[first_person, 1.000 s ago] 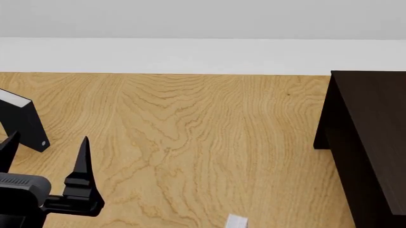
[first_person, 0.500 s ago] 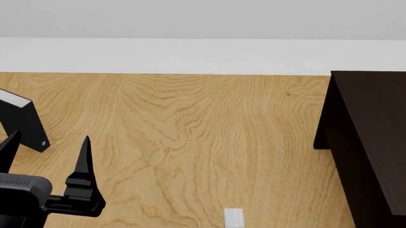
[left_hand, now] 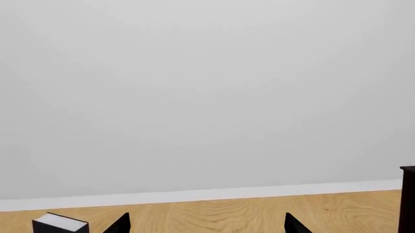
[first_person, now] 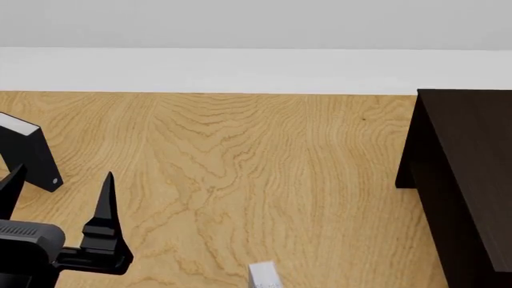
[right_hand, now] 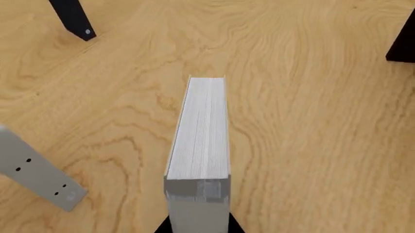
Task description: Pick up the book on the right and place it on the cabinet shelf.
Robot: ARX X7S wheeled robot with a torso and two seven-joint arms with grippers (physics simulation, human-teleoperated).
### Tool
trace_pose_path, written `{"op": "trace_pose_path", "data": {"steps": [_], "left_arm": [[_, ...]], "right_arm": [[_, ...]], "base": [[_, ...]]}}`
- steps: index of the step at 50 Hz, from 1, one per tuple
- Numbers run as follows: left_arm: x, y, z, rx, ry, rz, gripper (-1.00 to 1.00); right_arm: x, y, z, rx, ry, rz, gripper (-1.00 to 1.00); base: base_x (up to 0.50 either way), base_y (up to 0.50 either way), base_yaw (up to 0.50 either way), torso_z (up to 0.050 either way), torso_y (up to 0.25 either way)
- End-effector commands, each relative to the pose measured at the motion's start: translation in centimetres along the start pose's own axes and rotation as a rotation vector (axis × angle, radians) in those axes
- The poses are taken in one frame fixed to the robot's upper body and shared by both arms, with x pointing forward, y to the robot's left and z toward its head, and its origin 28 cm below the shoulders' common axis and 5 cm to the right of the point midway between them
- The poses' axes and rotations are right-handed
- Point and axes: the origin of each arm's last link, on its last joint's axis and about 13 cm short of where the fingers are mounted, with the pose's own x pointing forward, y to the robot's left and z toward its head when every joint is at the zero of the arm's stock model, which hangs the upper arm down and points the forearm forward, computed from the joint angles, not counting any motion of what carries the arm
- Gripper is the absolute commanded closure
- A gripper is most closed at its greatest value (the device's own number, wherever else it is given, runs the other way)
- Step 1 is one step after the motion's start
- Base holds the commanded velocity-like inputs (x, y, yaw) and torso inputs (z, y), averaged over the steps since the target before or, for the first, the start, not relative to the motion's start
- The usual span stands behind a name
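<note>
My right gripper [right_hand: 198, 225] is shut on a light grey book [right_hand: 202, 131] with white page edges. It holds the book by one end above the wooden floor, page edges toward the camera. The spine is hidden, so no dots show on it. In the head view only the book's tip [first_person: 262, 275] shows at the bottom edge; the right gripper is out of that view. The dark cabinet [first_person: 472, 162] stands at the right, and a corner of it shows in the right wrist view [right_hand: 403, 39]. My left gripper [first_person: 62, 175] is open and empty at the lower left, as also seen in the left wrist view [left_hand: 206, 218].
A black book [first_person: 28, 153] stands on the floor by the left gripper and also shows in the right wrist view [right_hand: 73, 17]. A second grey book [right_hand: 39, 170] with small dark dots lies on the floor. A white wall with a skirting board [first_person: 256, 71] is at the back.
In the head view the held book's tip has moved left along the bottom edge. The left arm, the black book and the cabinet have not moved.
</note>
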Motion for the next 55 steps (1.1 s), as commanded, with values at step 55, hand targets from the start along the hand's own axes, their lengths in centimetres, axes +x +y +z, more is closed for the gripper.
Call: {"op": "trace_pose_path", "data": {"steps": [55], "left_arm": [[-0.3,0.0,0.2,-0.019,-0.01,0.006,-1.0]], "right_arm": [[1.9,-0.5,4.0,-0.215,-0.19,-0.108,1.0]], "base": [[0.0,0.0,0.0,0.0,0.001]]}}
